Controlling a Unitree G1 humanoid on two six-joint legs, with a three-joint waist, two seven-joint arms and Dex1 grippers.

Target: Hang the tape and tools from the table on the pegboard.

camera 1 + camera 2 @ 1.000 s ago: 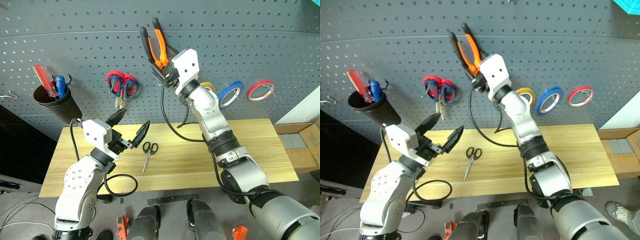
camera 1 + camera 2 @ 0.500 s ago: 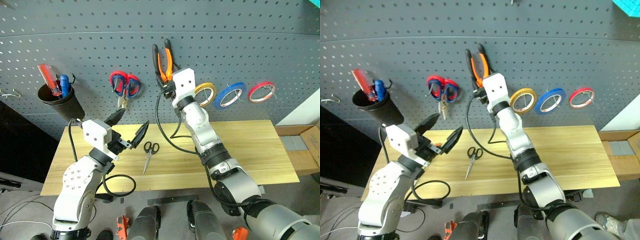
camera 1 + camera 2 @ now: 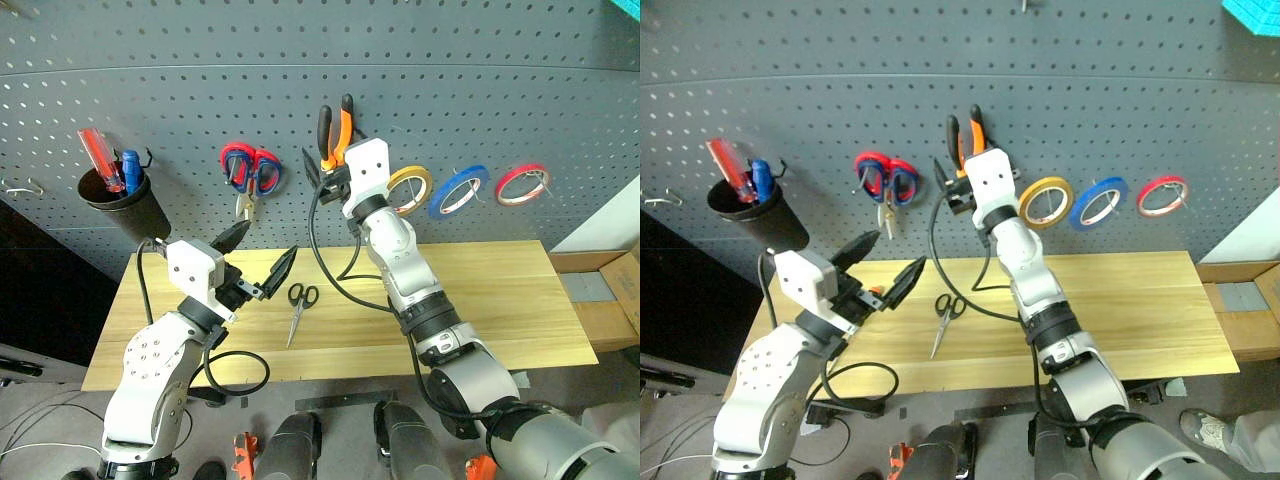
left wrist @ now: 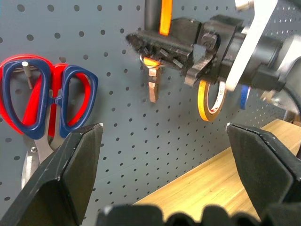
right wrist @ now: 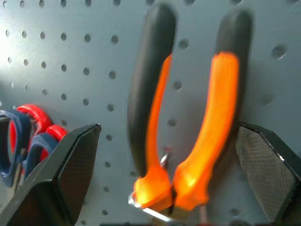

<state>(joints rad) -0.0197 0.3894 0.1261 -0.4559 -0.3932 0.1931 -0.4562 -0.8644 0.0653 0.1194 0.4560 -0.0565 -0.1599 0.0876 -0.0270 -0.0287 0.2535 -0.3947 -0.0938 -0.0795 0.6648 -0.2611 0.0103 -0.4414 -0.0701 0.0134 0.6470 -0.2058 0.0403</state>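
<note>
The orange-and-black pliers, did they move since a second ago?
Yes. The orange-and-black pliers came down the dark grey pegboard, from well above the red-and-blue scissors to nearly level with them.

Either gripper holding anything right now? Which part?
Nothing held. Right gripper is open around the pliers on the pegboard; left gripper is open.

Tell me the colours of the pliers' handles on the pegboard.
Orange with black on the pliers, clearest in the right wrist view.
</note>
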